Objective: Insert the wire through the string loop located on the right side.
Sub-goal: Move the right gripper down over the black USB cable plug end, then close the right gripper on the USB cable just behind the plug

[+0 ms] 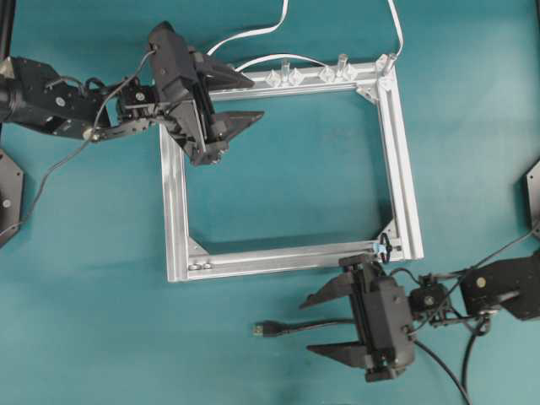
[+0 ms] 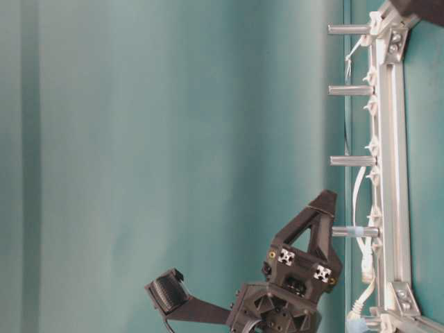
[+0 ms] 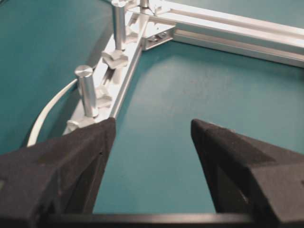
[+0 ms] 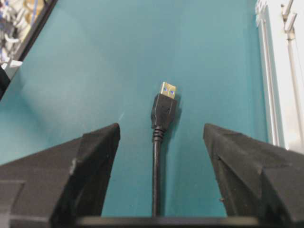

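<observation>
The wire (image 1: 291, 327) is a thin black cable lying on the teal table in front of the frame, its USB plug (image 1: 261, 330) pointing left. My right gripper (image 1: 305, 326) stands open astride it, one finger on each side, neither touching. In the right wrist view the wire (image 4: 155, 166) runs up between the fingers of the right gripper (image 4: 160, 127), and the plug (image 4: 164, 108) lies just past the tips. The string loop (image 1: 384, 250), dark with a small blue mark, sits at the frame's near right corner, just behind the right gripper. My left gripper (image 1: 256, 99) hangs open and empty over the frame's far left corner.
The square aluminium frame (image 1: 403, 169) lies flat mid-table. Upright metal posts (image 3: 86, 90) and clear clips line its far bar (image 3: 142, 42), also seen at table level (image 2: 392, 139). A white flat cable (image 1: 253, 34) curves behind that bar. The frame's near bar (image 4: 273, 71) lies just behind the right gripper.
</observation>
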